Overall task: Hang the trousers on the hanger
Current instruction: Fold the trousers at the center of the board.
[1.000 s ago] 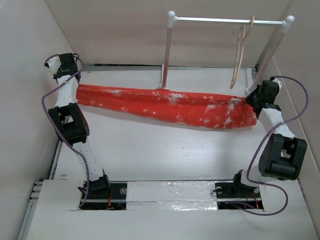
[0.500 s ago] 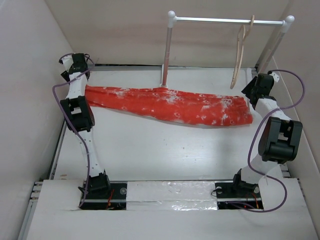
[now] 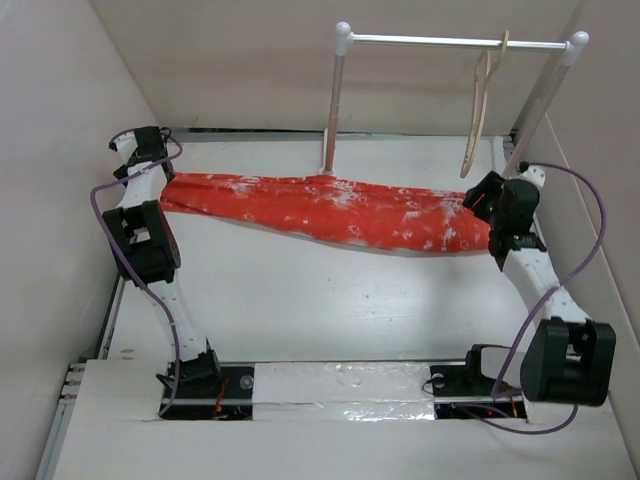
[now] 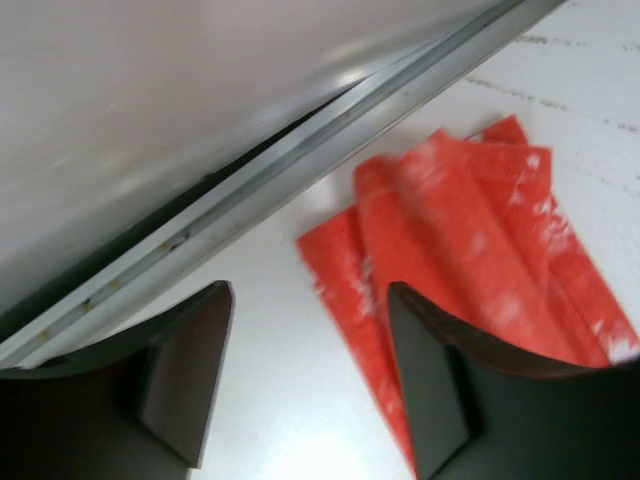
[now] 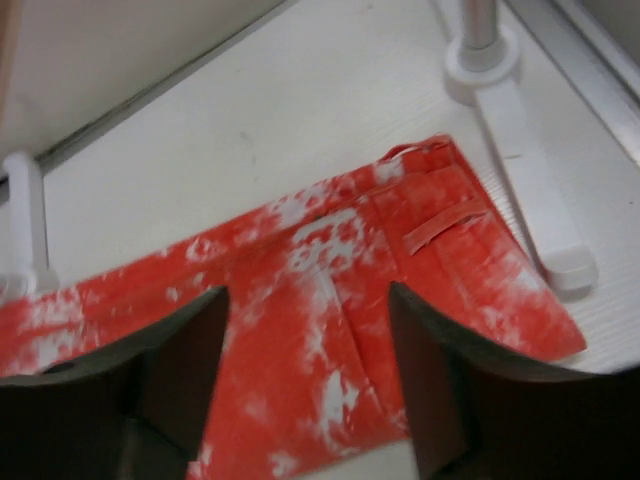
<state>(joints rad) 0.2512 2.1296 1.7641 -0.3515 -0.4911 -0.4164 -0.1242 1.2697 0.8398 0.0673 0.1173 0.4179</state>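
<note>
the trousers (image 3: 330,210) lie flat on the table (image 3: 300,300), folded lengthwise into one long red-orange band with white mottled blotches, running left to right across the far half; over the leg ends the left gripper (image 4: 308,295) hangs with its jaws spread wide, nothing between them, the layered hems fanned out just under the right-hand finger (image 4: 430,390); at the other end the right gripper (image 5: 305,300) hovers above the waist, jaws apart too, gripping nothing, a belt loop (image 5: 445,225) showing and the cloth's corner just beside the rail foot (image 5: 525,170); the hanger (image 3: 480,110) dangles bare from the white rail (image 3: 450,42), up above the waist end and apart from the cloth
</note>
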